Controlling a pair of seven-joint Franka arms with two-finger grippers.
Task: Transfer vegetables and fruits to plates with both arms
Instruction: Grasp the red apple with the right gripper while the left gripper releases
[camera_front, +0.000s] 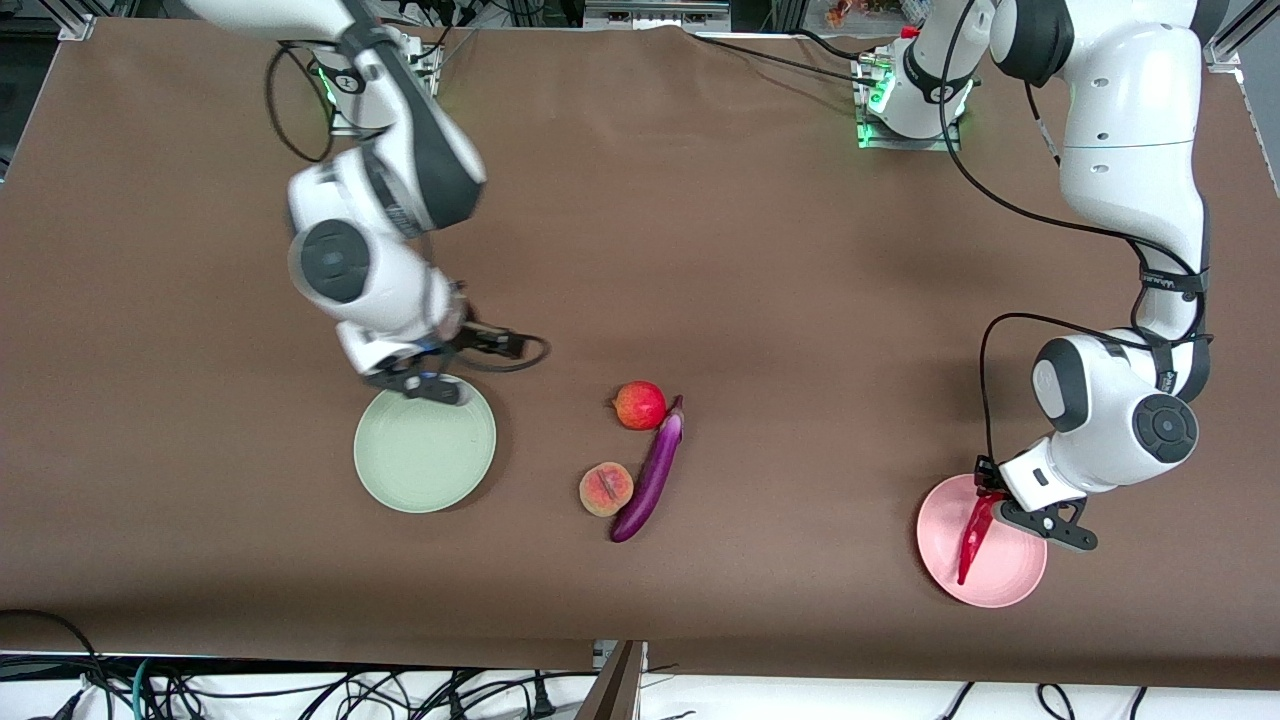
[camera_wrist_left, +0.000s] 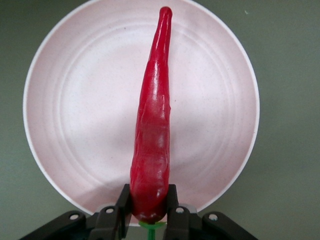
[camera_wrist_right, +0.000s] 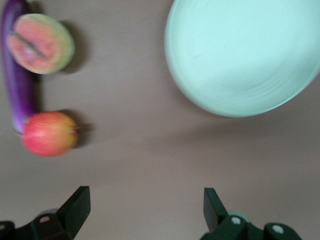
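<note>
The left gripper (camera_wrist_left: 149, 212) is over the pale pink plate (camera_front: 1010, 585), at the left arm's end of the desk (camera_front: 700, 220). Its fingers (camera_wrist_left: 123, 205) are closed narrowly on the stem end of the red chili pepper (camera_wrist_left: 152, 130), one pad on each side. The pepper stretches out across the middle of the plate; whether its tip touches the plate or hangs just above it cannot be told.

The right gripper (camera_wrist_right: 145, 202) is over the rim of the pale green plate (camera_front: 420, 455), on the side toward the robots' bases. Its fingers stand wide apart and have hold of nothing; in the right wrist view only bare desk shows between them.

Between the two plates lie the purple eggplant (camera_front: 650, 475), the round red fruit (camera_front: 640, 405) and the peach (camera_front: 606, 489). The red fruit is just beside the eggplant's stem end, farther from the front camera; the peach is beside its middle, nearer to the camera and on the side toward the green plate.

A dark band on the left arm's wrist carries pale lettering that is too small to read.
</note>
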